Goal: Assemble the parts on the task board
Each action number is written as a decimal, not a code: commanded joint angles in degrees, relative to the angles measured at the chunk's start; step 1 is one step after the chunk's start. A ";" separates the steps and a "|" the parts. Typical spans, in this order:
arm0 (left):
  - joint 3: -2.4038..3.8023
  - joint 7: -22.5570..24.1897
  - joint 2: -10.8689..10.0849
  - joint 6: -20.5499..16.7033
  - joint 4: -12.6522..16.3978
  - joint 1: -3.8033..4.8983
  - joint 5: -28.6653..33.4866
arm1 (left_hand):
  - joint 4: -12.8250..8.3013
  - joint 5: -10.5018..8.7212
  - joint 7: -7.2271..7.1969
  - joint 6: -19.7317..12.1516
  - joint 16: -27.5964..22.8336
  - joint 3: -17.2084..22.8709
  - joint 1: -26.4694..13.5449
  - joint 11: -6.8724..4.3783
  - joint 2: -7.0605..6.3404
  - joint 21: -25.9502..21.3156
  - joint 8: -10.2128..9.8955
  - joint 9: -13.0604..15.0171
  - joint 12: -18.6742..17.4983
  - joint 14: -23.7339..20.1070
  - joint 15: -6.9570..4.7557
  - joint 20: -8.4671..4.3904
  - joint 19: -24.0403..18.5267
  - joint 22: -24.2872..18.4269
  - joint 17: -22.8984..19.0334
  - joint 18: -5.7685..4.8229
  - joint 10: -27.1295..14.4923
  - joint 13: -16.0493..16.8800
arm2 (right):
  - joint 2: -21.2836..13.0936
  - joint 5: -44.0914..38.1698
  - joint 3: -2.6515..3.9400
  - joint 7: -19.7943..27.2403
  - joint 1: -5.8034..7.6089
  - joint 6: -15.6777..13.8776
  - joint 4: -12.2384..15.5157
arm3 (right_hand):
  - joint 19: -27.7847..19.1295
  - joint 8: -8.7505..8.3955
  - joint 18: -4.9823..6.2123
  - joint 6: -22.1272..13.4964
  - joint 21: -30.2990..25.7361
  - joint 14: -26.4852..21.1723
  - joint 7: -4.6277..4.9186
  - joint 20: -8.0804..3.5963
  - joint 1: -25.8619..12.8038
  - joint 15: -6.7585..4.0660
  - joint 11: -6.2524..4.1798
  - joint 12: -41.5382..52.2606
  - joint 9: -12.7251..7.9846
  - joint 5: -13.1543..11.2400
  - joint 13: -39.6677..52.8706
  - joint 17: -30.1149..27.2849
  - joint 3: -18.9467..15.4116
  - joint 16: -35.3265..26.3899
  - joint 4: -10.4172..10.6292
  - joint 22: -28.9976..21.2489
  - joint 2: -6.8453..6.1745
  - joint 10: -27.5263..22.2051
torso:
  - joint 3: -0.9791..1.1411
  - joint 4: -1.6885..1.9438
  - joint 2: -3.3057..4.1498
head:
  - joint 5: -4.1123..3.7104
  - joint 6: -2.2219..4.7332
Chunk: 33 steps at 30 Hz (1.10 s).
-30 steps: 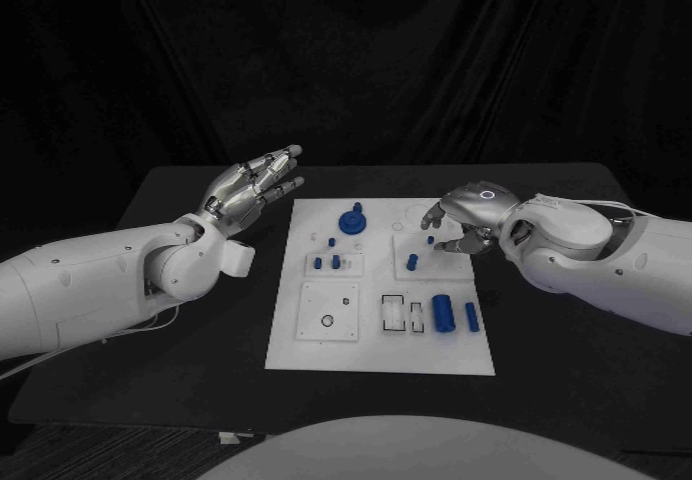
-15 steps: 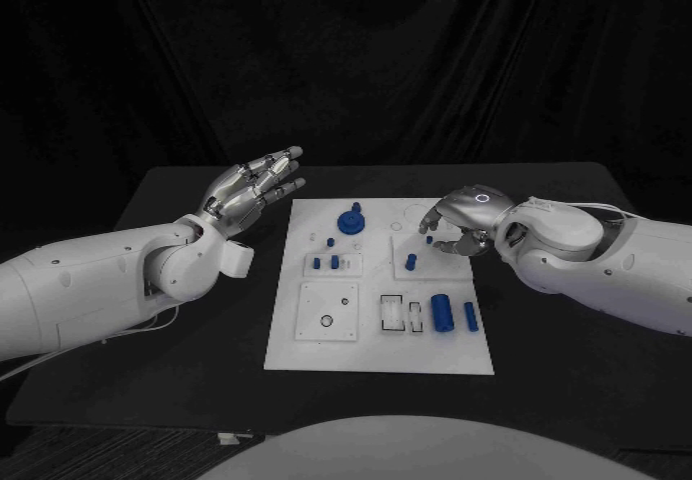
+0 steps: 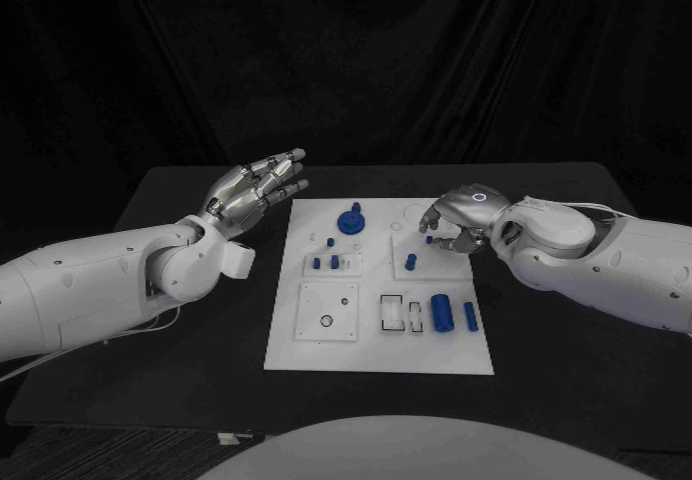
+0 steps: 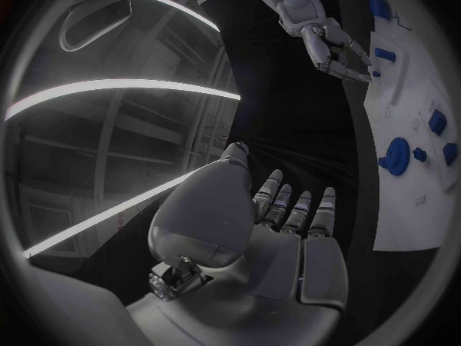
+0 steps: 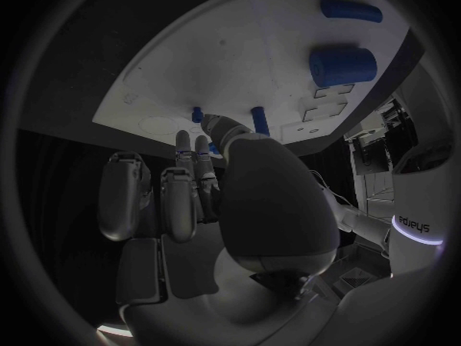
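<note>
The white task board (image 3: 378, 345) lies mid-table. On it are a blue round knob (image 3: 352, 220), several short pegs (image 3: 326, 263), a thick blue cylinder (image 3: 443, 312) and a slim one (image 3: 472, 317). My right hand (image 3: 462, 218) hovers over the board's far right corner, fingers curved down and apart around a small blue peg (image 3: 430, 239); whether they touch it is unclear. In the right wrist view the fingertips (image 5: 219, 124) reach the board (image 5: 240, 61) between two pegs (image 5: 197, 114). My left hand (image 3: 260, 186) is raised beside the board's far left corner, fingers spread, empty.
Rectangular cut-outs (image 3: 401, 312) and a square inset plate (image 3: 329, 311) take up the board's near half. Black table (image 3: 188, 360) surrounds the board on all sides. The left wrist view shows the knob (image 4: 396, 155) and my right hand (image 4: 331, 46) across the board.
My right hand has edged a little to the left over the small peg, which stays in place. The left hand has not moved.
</note>
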 commanded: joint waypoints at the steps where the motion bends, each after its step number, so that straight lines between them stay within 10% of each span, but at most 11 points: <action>1: 0.06 7.48 0.06 0.75 0.14 -0.09 0.46 | -0.10 0.44 -0.05 0.33 0.40 -0.29 0.70 0.40 -0.15 0.31 0.32 0.05 0.15 0.14 0.40 0.17 0.52 0.23 0.07 -0.24 0.16 0.08 | 0.37 -0.51 0.04 0.09 -0.22 -1.12 -0.75 | 0.57 0.37 -0.46 0.63 0.37 3.97 0.08 -0.01 -0.93 -0.17 0.00 0.36 0.24 -0.55 0.17 6.22 0.33 -0.01 -0.10 11.00 -0.04 0.35 | -0.01 0.02 0.01 | -0.08 -0.01; 33: 0.06 7.18 0.21 1.33 -0.25 -0.45 0.46 | -0.34 1.94 0.62 1.49 2.65 -0.31 2.73 1.19 -0.13 1.66 0.49 0.17 1.32 1.43 3.44 0.18 3.39 2.75 0.40 -3.22 0.87 0.22 | 2.89 -0.51 0.04 0.95 -1.01 1.05 -4.12 | 0.50 1.71 -0.45 2.57 0.41 3.92 2.18 -0.19 -2.05 -0.44 -0.47 2.17 2.07 -1.18 0.90 5.93 1.69 -0.18 -1.72 10.99 0.32 1.57 | -0.02 0.02 -0.02 | 0.14 -0.01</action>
